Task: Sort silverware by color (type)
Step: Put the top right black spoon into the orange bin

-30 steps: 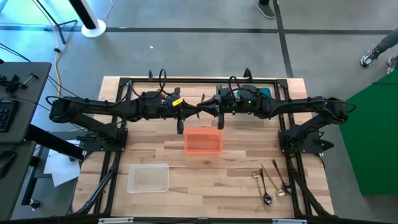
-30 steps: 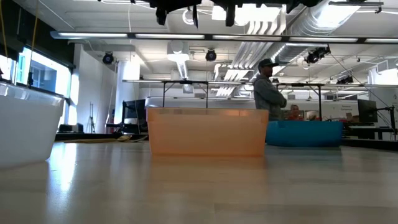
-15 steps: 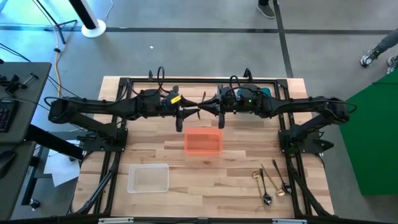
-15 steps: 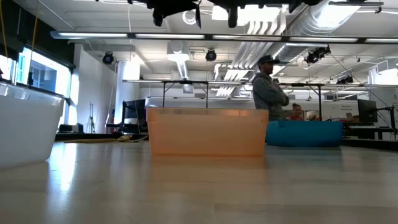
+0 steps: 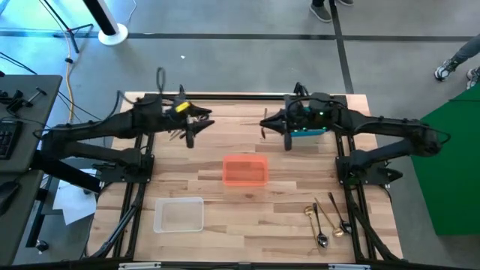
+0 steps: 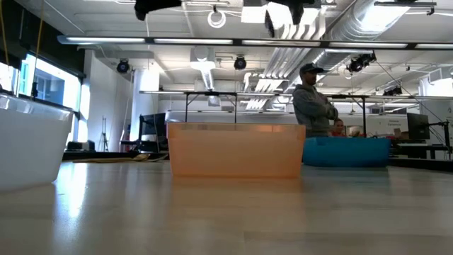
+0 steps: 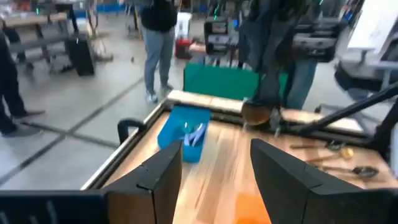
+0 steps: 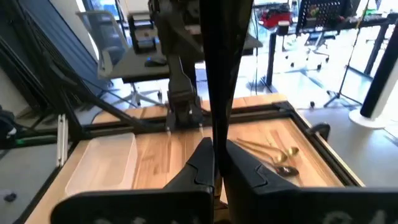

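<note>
My right tool, pinched together on a thin utensil, is nearer the cutlery lying lengthwise well below-right; left tool, spread apart, hangs farther off.

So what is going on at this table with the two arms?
The robot is sorting silverware into bins. The right gripper has its jaws shut on a dark utensil, held in the air near the blue bin, which has a few silver pieces in it. The left gripper hovers with its jaws open and empty. Several spoons lie at the table's front right. The orange bin and the clear bin look empty.
</note>
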Tool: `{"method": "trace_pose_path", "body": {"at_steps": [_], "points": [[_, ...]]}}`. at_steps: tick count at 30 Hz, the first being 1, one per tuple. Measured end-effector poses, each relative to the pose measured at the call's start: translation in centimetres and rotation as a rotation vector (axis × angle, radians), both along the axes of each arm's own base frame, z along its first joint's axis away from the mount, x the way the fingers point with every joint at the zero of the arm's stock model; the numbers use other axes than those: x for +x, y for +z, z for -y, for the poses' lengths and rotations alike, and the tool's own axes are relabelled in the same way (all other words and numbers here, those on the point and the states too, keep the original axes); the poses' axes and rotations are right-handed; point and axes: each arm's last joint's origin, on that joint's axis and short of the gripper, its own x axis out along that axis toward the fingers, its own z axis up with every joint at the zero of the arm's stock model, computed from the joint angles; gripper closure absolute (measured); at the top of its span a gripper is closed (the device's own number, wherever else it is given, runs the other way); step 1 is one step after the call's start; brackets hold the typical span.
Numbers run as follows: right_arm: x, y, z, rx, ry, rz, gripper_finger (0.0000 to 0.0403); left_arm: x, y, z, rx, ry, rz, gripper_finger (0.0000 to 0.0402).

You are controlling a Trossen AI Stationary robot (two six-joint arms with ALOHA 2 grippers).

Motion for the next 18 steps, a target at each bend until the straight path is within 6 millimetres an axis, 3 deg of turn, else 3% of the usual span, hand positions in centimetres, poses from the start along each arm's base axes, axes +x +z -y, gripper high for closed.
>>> {"method": "trace_pose_path", "body": {"at_steps": [7, 13, 18], "points": [[-2.3, 1.4, -1.0, -0.018, 0.018, 0.042, 0.0402, -1.5, -1.0, 1.1, 0.008, -0.053, 0.199, 0.0235], [-3.6, -1.9, -1.5, 0.06, -0.009, 0.05, 0.0402, -2.2, -1.3, 1.4, 0.006, -0.067, 0.207, 0.0236], [-4.1, -2.0, -2.6, 0.066, 0.018, 0.134, 0.0402, -2.2, -1.3, 1.5, 0.006, -0.068, 0.209, 0.0236]]}}
